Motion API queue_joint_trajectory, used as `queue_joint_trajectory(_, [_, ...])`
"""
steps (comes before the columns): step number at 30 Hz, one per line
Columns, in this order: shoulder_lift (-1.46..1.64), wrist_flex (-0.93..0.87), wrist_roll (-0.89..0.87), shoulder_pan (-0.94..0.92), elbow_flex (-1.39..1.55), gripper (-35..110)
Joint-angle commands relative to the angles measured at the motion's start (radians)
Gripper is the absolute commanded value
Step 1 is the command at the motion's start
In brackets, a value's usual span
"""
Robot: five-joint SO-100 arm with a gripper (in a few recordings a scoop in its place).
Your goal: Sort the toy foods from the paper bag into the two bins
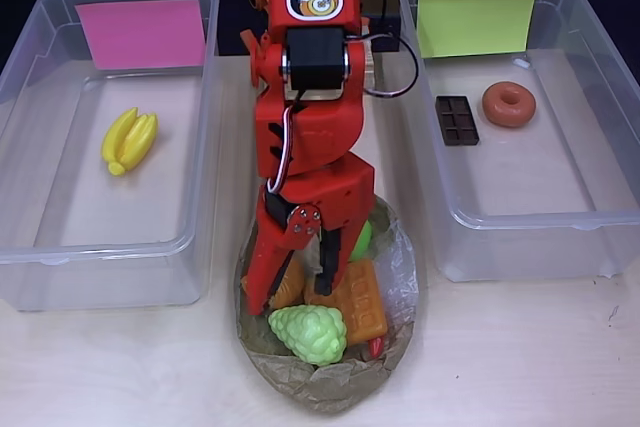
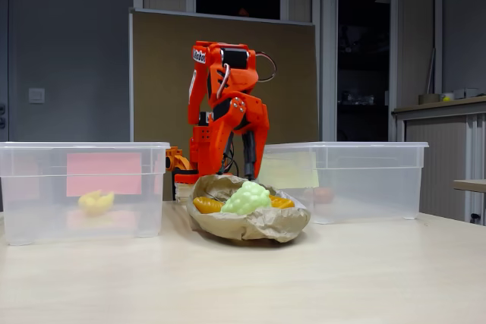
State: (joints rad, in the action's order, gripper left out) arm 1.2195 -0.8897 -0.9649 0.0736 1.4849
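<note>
Pink-label bin (image 1: 60,247) at left has bananas (image 1: 129,140), yellow-label bin (image 1: 600,217) chocolate bar (image 1: 456,120) and donut (image 1: 508,104); pincer (image 1: 322,269) over bag (image 1: 330,387), grip unclear.

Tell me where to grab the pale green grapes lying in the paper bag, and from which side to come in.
Come straight down from above: the grapes lie on top of the pile in the paper bag, nearest its front edge. Probably close across the narrower width of the bunch; it is bumpy and rounded, so a grip through its middle should slip least. The orange waffle touches one side, so keep that finger shallow.
</note>
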Motion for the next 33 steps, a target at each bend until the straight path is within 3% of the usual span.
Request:
queue_joint_trajectory(1, [-0.034,0.028,0.061,0.043,-0.071,37])
queue_joint_trajectory(8, [-0.089,0.051,0.127,0.081,-0.107,40])
queue_joint_trajectory(26, [-0.179,0.067,0.057,0.081,-0.112,37])
queue_joint_trajectory(33, [-0.166,-0.034,0.064,0.061,-0.175,30])
